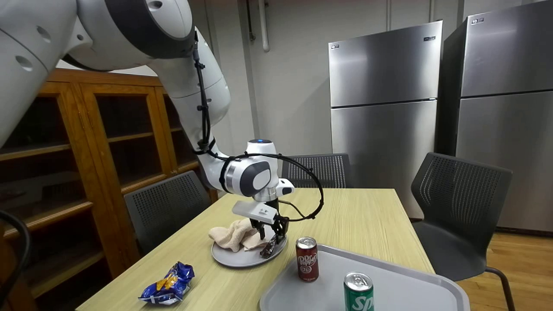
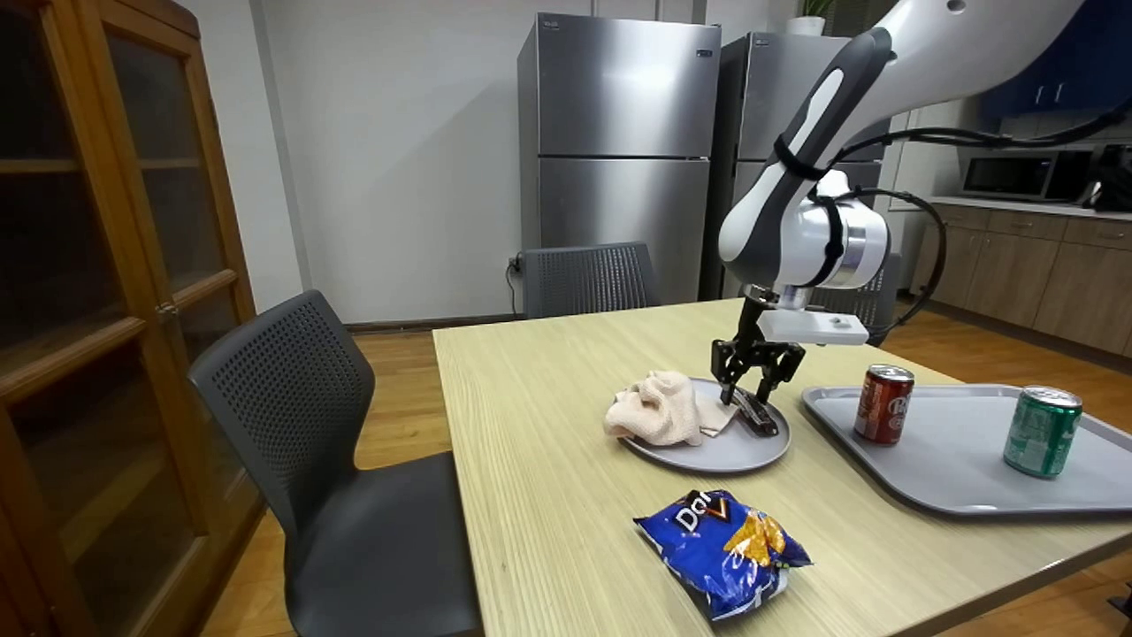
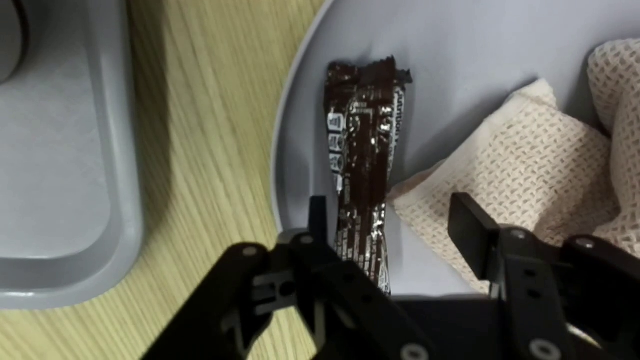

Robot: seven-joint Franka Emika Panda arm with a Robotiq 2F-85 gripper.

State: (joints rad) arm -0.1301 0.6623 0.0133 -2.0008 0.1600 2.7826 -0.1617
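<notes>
The bar (image 3: 364, 150), in a dark brown wrapper, lies on the plate (image 3: 445, 45) near its rim. The gripper (image 3: 389, 215) is over 1 end of it, fingers well apart with the bar between them, gripping nothing. In the wrist view 1 finger is close to the bar; the other is farther off, over the cloth (image 3: 540, 165). The cloth lies crumpled on the plate, a corner reaching towards the bar. Just beside the plate, the gray tray (image 2: 955, 451) bears 2 upright cans, Dr Pepper (image 1: 307, 259) and Sprite (image 2: 1044, 433). The blue chip bag (image 2: 725, 553) lies on the table (image 2: 531, 425). Beyond stand 2 fridges (image 2: 623, 221).
</notes>
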